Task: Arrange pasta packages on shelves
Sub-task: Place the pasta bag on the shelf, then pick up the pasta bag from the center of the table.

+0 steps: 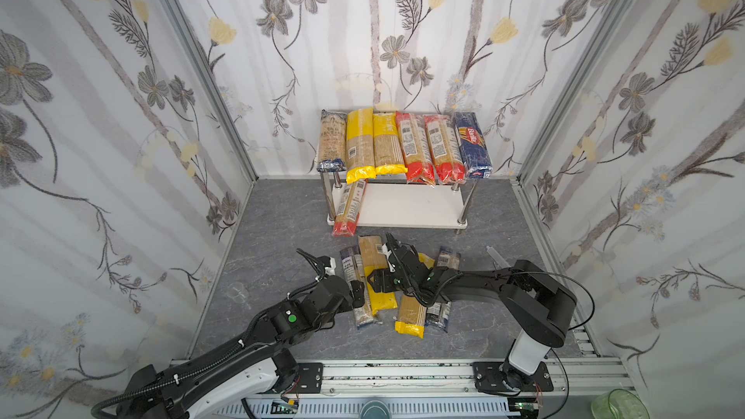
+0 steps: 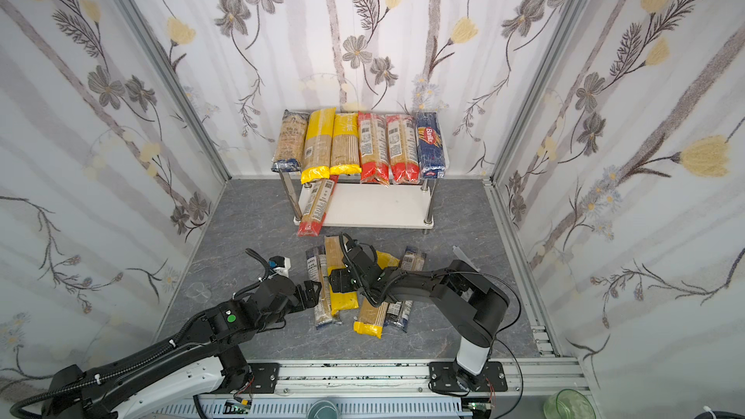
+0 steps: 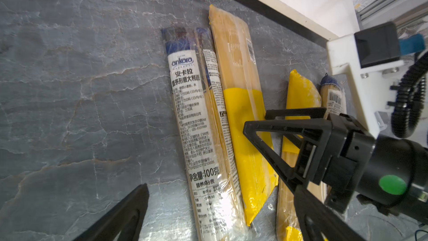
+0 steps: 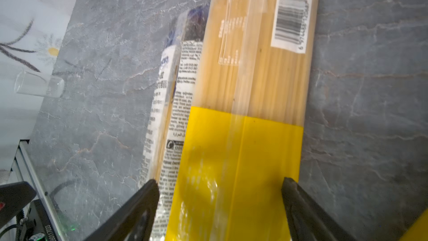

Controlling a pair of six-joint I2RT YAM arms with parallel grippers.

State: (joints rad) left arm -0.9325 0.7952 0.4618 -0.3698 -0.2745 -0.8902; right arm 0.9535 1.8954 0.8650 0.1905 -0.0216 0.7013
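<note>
The right gripper (image 4: pixel 219 181) hangs over the floor pile with its jaws wide, one finger on each side of a yellow-ended pasta pack (image 4: pixel 254 77); whether they touch it is hard to tell. The left gripper (image 1: pixel 357 291), jaws wide and holding nothing, sits just beside a blue-ended pack (image 3: pixel 194 112) lying against the yellow one. Six packs fill the top board of the shelf (image 1: pixel 415 203), and a red-ended pack (image 1: pixel 350 208) slants off its lower board.
</note>
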